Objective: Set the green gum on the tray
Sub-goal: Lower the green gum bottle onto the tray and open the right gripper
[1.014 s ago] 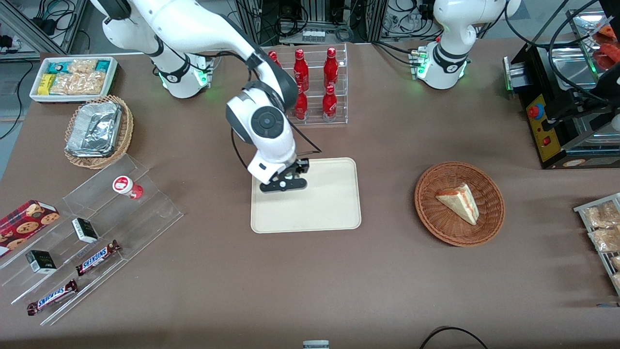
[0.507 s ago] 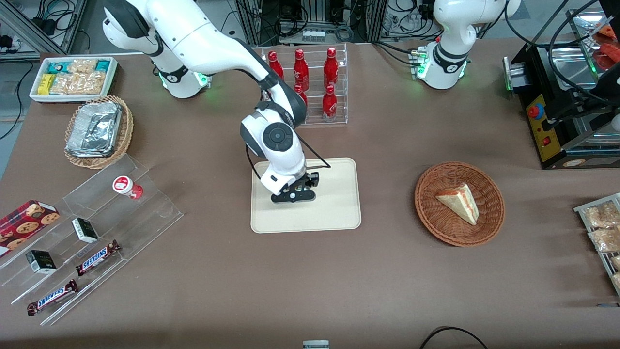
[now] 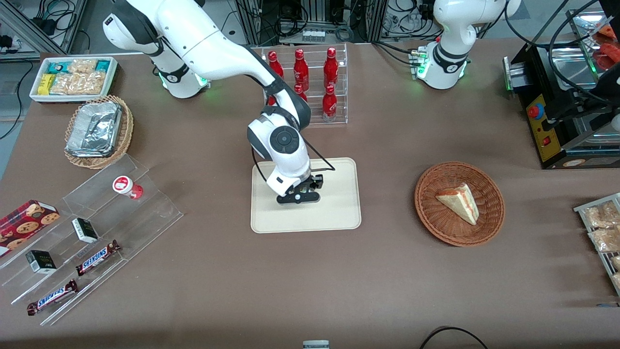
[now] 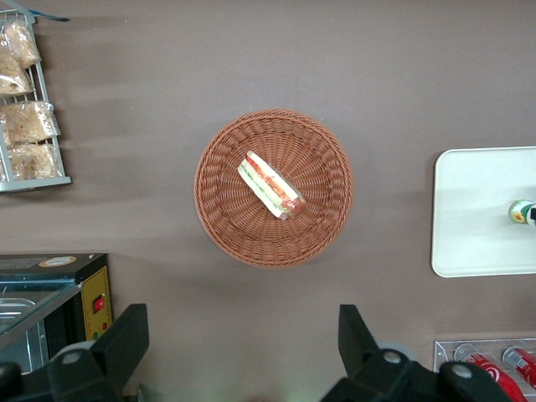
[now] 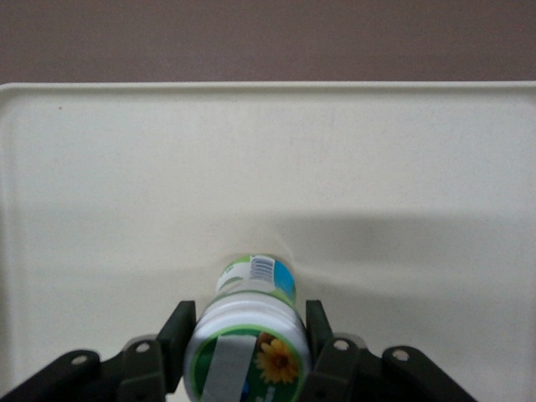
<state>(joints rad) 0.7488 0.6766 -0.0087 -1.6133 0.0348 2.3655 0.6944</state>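
Note:
My right gripper (image 3: 299, 195) is low over the middle of the cream tray (image 3: 334, 209). It is shut on the green gum (image 5: 254, 279), a small white bottle with a green-and-white flower lid. One finger (image 5: 177, 333) presses on each side of the lid. The bottle's base points down at the tray (image 5: 377, 167), and I cannot tell whether it touches. In the front view the hand hides the gum. The left wrist view shows the gum (image 4: 522, 211) above the tray (image 4: 477, 209).
A clear rack of red cola bottles (image 3: 315, 87) stands just farther from the front camera than the tray. A red-lidded bottle (image 3: 127, 186) sits on the clear stepped stand toward the working arm's end. A wicker basket (image 3: 491, 228) with a sandwich lies toward the parked arm's end.
My gripper has moved with the gum from the tray's corner to over its middle, nearer the front camera and toward the parked arm's end.

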